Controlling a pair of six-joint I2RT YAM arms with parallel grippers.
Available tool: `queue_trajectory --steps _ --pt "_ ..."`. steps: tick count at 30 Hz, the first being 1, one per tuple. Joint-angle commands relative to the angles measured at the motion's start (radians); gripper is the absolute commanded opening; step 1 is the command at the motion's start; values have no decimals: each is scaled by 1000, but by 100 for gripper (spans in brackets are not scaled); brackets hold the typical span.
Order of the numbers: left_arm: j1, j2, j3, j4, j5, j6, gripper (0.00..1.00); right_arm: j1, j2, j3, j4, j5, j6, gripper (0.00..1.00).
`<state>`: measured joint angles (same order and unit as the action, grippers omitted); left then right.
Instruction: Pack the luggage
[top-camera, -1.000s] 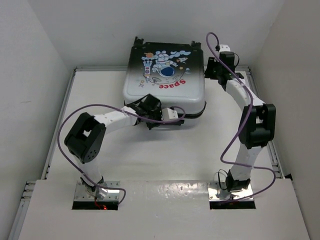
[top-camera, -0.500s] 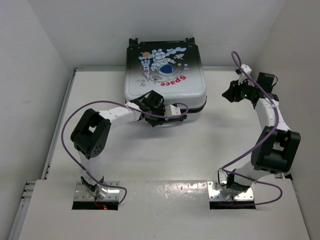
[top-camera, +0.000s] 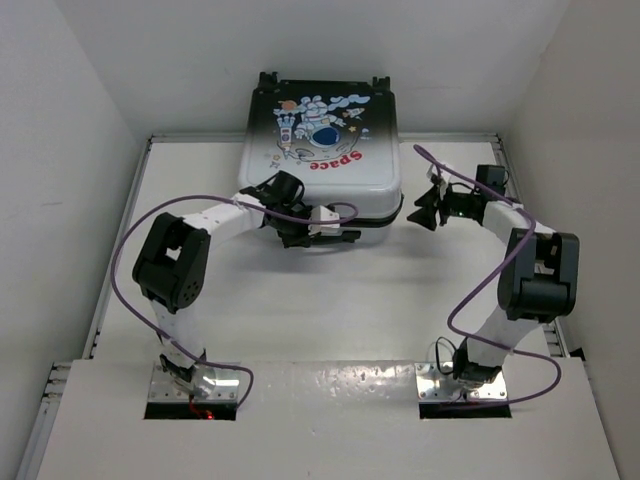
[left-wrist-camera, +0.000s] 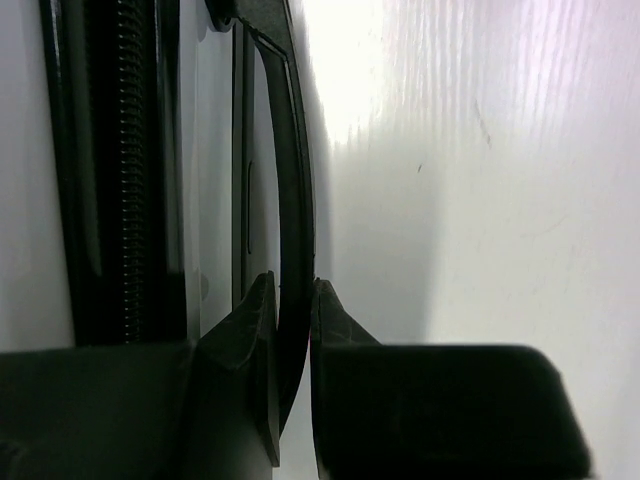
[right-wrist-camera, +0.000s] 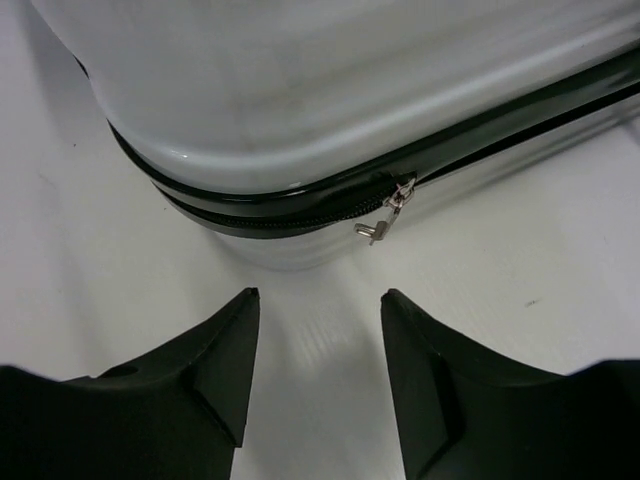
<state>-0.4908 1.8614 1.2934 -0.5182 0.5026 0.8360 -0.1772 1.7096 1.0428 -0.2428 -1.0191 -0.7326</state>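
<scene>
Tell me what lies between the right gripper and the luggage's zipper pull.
Only bare table. The right wrist view shows the open right gripper facing the zipper pull on the luggage, nothing in between.

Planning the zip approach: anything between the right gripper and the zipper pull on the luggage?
Nothing visible. The right gripper, jaws open, faces the zipper pull at the luggage corner, with only bare table between them. The left gripper is shut on the handle along the near side, clear of that path.
</scene>
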Motion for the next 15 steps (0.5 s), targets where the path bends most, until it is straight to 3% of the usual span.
queue_trajectory --steps 1,15 --pt "104 73 -30 -266 -62 -48 0 5 10 -61 301 -101 96 52" --pt "132 146 12 -306 -72 -26 0 39 171 -46 621 -171 182 51"
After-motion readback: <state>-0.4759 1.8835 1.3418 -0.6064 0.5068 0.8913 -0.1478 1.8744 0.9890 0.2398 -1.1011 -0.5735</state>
